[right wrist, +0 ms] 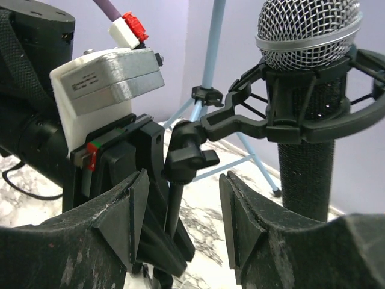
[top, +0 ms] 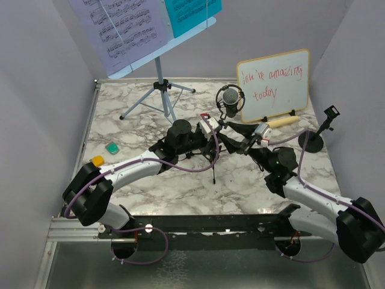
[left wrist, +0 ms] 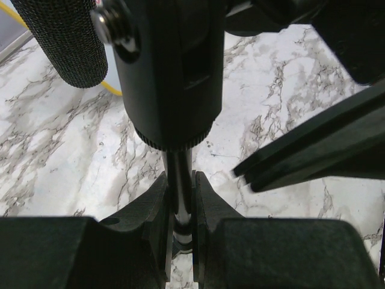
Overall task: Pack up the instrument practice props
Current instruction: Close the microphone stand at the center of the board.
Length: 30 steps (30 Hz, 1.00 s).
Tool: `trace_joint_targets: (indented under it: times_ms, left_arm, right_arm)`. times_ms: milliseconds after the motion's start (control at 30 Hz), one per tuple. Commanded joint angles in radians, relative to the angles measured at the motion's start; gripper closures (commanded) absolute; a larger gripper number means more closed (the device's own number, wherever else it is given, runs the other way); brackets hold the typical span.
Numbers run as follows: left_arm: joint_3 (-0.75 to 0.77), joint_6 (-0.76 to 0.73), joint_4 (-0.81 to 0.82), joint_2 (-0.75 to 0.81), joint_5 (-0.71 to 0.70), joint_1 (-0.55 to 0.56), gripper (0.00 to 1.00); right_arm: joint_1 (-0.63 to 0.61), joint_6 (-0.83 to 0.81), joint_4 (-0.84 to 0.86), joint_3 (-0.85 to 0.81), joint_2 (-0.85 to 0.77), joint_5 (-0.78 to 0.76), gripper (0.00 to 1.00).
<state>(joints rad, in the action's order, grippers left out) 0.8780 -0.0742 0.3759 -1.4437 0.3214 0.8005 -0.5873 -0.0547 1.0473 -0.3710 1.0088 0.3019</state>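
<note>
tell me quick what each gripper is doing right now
Left gripper: closed on the thin stand pole of the black studio microphone.
Right gripper: open, jaws either side of its stand, not gripping.

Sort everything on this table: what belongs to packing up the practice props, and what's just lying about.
Belongs to the job: music rack, printed music sheet, cyan sheet, studio microphone, cream handheld microphone, round-base pole.

Lying about: whiteboard, green block, orange block.
</note>
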Motion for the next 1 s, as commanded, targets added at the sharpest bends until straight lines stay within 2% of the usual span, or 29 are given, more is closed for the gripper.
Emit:
trace_joint_targets:
  times_ms: [0, 167, 367, 433, 600, 667, 867, 967]
  left_arm:
    - [-0.017, -0.016, 0.04, 0.036, 0.056, 0.008, 1.0]
    - [-0.023, -0.018, 0.05, 0.047, 0.062, 0.008, 1.0]
    - [-0.028, -0.019, 0.055, 0.053, 0.067, 0.008, 1.0]
    - [-0.028, -0.019, 0.057, 0.055, 0.068, 0.007, 1.0]
    - [-0.032, -0.027, 0.057, 0.063, 0.057, 0.007, 0.99]
    - [-0.036, -0.037, 0.057, 0.079, 0.043, 0.006, 0.91]
    - [-0.061, -0.079, 0.054, 0.15, -0.018, 0.007, 0.59]
    - [-0.063, -0.104, 0.037, 0.191, -0.057, 0.006, 0.48]
  right_arm:
    - [-0.002, 0.1, 0.004, -0.061, 0.069, 0.038, 0.43]
    - [-0.001, 0.157, 0.032, -0.095, 0.115, 0.021, 0.45]
    - [-0.002, 0.209, 0.051, -0.12, 0.138, 0.032, 0.52]
    - [-0.001, 0.215, 0.04, -0.128, 0.141, 0.046, 0.6]
    - [-0.002, 0.188, 0.006, -0.122, 0.136, 0.045, 0.94]
    - [-0.001, 0.174, -0.011, -0.122, 0.131, 0.053, 0.99]
    - [0.0, 0.154, -0.038, -0.116, 0.119, 0.062, 0.99]
    - [-0.002, 0.148, -0.034, -0.103, 0.122, 0.068, 1.0]
